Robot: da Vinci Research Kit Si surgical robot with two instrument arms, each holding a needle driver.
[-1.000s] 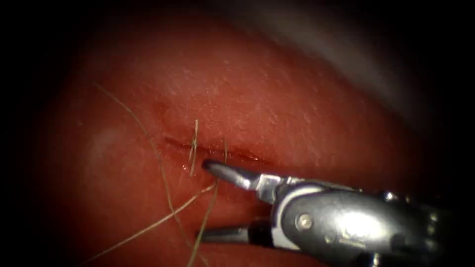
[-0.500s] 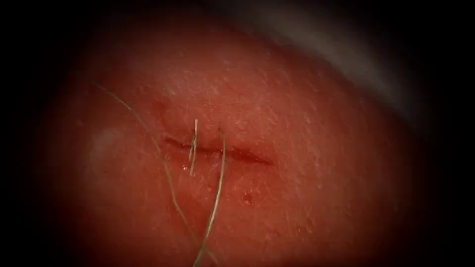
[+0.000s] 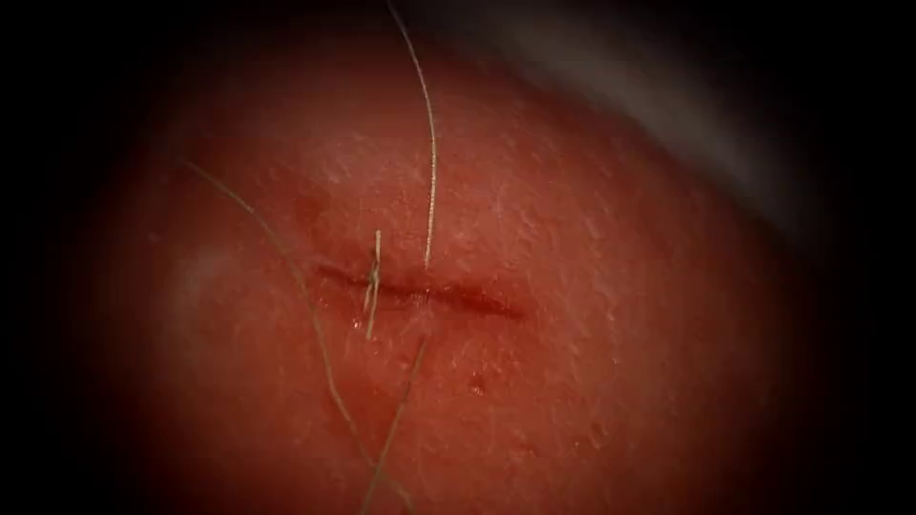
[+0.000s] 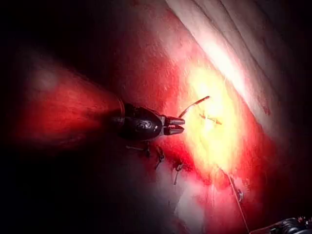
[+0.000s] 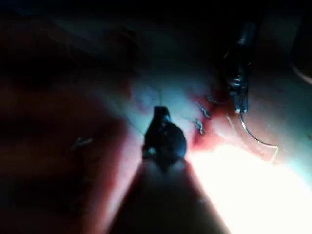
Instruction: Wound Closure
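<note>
— Left claw (image 4: 179, 125)?
— Clenched on one end of the thin curved needle (image 4: 197, 104), held above the glossy, pebbled tissue (image 3: 572, 286).
— Right claw (image 5: 160, 114)?
— Dark, rounded; grip, cannot tell.
— Thread (image 3: 431, 172)?
— A fine wiry strand by the slit-like cut (image 3: 458, 298).

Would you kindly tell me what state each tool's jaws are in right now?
Left tool: jaws shut on the needle near one end, off the tissue.
Right tool: cannot be told.

thread (image 3: 431, 143) crossing cut (image 3: 420, 294), tissue (image 3: 620, 286) open rightward
</note>
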